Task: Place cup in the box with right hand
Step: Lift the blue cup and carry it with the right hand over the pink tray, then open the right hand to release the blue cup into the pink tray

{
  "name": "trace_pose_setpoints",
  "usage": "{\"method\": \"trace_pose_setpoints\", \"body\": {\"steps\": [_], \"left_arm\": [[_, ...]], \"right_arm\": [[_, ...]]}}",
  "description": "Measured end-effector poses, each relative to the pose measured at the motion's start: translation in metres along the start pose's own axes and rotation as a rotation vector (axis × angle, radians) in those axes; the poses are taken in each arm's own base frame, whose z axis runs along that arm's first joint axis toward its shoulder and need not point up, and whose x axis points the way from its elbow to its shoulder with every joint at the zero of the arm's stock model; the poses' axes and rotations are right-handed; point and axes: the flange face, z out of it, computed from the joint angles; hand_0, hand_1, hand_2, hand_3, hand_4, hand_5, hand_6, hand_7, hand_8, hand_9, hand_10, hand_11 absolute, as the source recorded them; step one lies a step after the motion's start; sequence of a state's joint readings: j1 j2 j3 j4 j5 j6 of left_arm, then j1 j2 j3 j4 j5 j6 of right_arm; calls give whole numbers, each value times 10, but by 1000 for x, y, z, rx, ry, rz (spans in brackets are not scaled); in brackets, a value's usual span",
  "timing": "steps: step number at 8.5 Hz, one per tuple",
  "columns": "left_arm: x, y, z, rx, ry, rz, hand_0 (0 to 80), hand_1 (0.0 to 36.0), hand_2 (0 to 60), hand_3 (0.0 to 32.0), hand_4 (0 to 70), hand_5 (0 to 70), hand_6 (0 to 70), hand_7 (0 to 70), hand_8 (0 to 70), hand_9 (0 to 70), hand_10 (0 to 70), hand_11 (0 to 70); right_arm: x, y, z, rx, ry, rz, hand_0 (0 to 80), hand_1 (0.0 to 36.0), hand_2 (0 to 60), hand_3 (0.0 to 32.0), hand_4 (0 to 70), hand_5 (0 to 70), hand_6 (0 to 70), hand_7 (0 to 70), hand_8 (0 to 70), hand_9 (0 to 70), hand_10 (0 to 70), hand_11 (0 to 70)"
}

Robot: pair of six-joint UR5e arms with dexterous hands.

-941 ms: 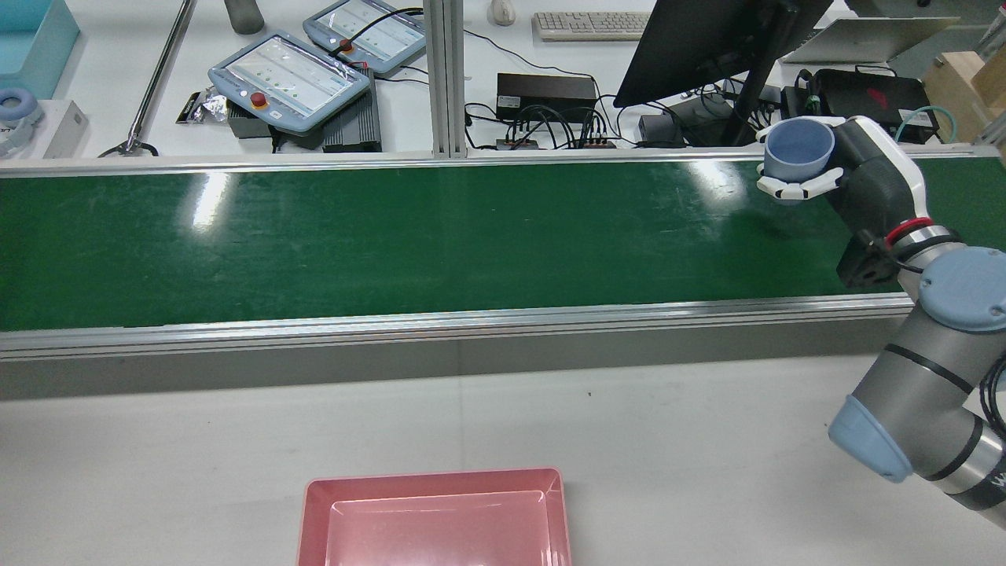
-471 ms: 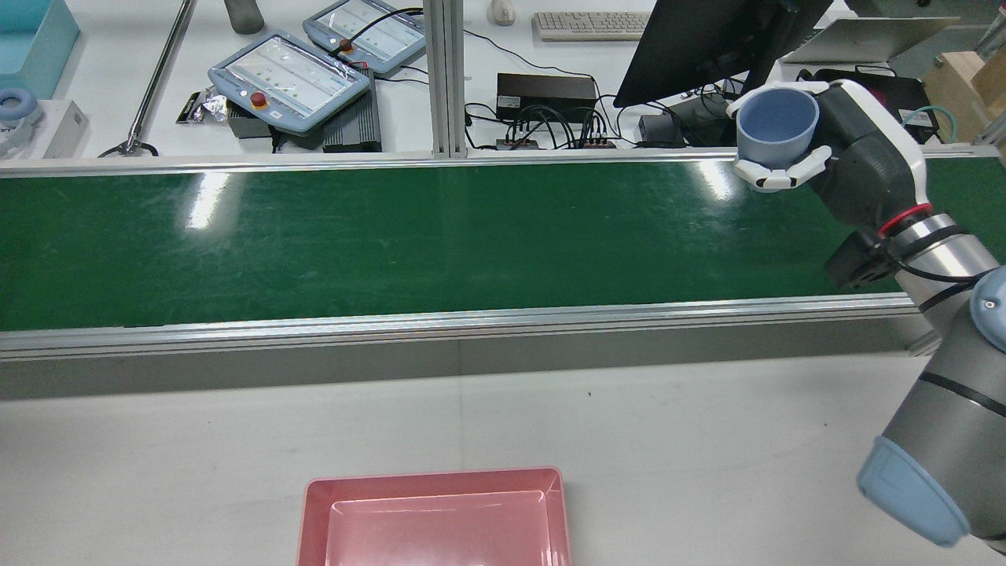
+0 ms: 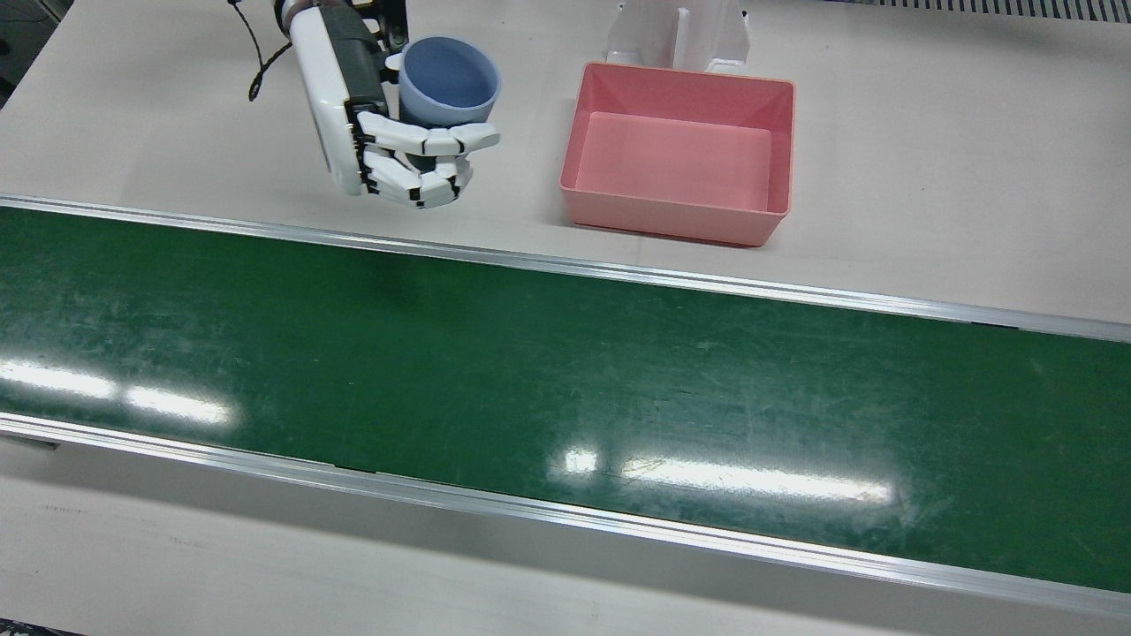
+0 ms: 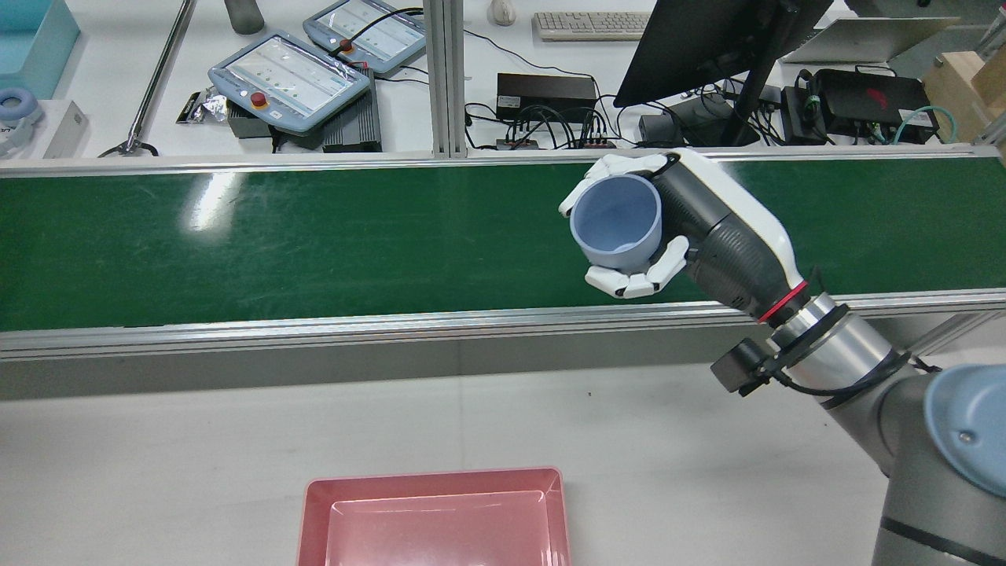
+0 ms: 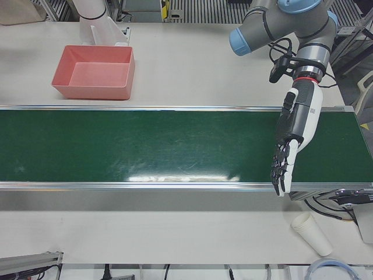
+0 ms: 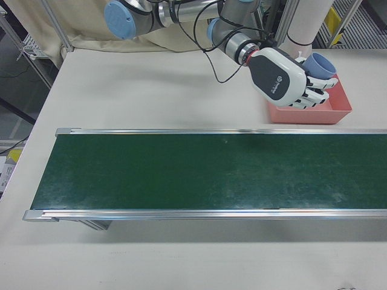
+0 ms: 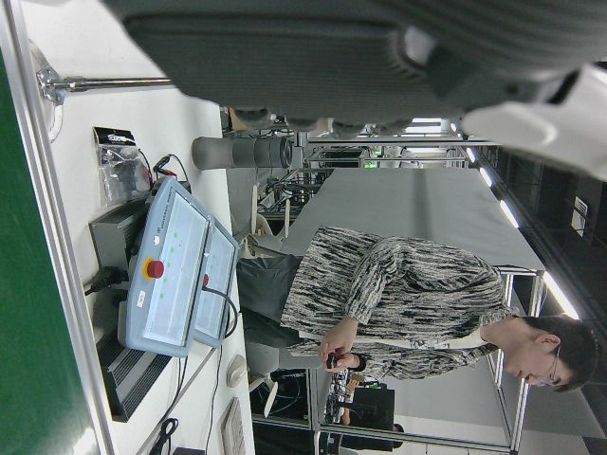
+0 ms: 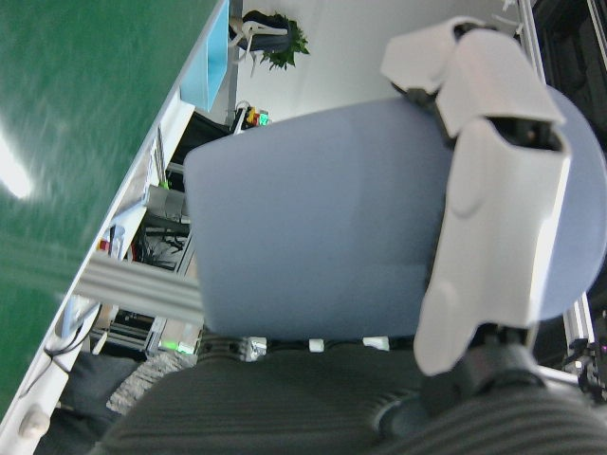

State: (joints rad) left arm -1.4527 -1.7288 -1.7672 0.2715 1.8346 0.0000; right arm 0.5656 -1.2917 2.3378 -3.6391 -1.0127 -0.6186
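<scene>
The blue cup (image 3: pixel 446 81) is held clamped in the right hand (image 3: pixel 402 159), beside the pink box (image 3: pixel 679 152), which is seen empty. The left hand (image 5: pixel 284 166) is seen with fingers apart, well away from the box.

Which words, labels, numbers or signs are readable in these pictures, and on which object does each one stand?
None can be read.
Teach pendants: screens show only blurred marks.
Keyboard: keys too small to read.
Blue cup, pink box, left hand: no print visible.
Right hand: logo too small to read.
</scene>
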Motion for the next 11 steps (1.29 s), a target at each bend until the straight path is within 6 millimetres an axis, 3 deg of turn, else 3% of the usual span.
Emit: {"method": "trace_pose_setpoints", "body": {"steps": [3,4,5,6,7,8,10,11], "left_arm": [[0,0,0,0,0,0,0,0,0,0,0,0,0,0,0,0,0,0],[0,0,0,0,0,0,0,0,0,0,0,0,0,0,0,0,0,0],[0,0,0,0,0,0,0,0,0,0,0,0,0,0,0,0,0,0],[0,0,0,0,0,0,0,0,0,0,0,0,0,0,0,0,0,0],[0,0,0,0,0,0,0,0,0,0,0,0,0,0,0,0,0,0],[0,0,0,0,0,0,0,0,0,0,0,0,0,0,0,0,0,0],[0,0,0,1,0,0,0,0,0,0,0,0,0,0,0,0,0,0],[0,0,0,1,0,0,0,0,0,0,0,0,0,0,0,0,0,0]], "right_arm": [[101,77,-26,-66,89,9,603,360,600,0,700,201,472,700,685,700,700,700],[131,97,-41,-74,105,6,600,360,600,0,700,173,429,700,583,700,627,700],[156,116,-58,-74,116,-1,753,344,600,0,700,147,331,700,450,683,490,700],[169,127,-69,-76,123,-4,768,313,156,0,244,141,152,489,247,383,243,379],[176,132,-76,-77,130,-5,786,269,26,0,157,110,70,198,106,155,52,107],[182,134,-79,-80,131,1,769,217,13,0,191,100,65,167,111,159,69,127],[191,133,-82,-90,130,34,699,209,23,0,149,97,66,178,121,175,66,122],[193,132,-82,-93,133,50,714,187,0,0,149,98,69,189,126,183,70,127]]}}
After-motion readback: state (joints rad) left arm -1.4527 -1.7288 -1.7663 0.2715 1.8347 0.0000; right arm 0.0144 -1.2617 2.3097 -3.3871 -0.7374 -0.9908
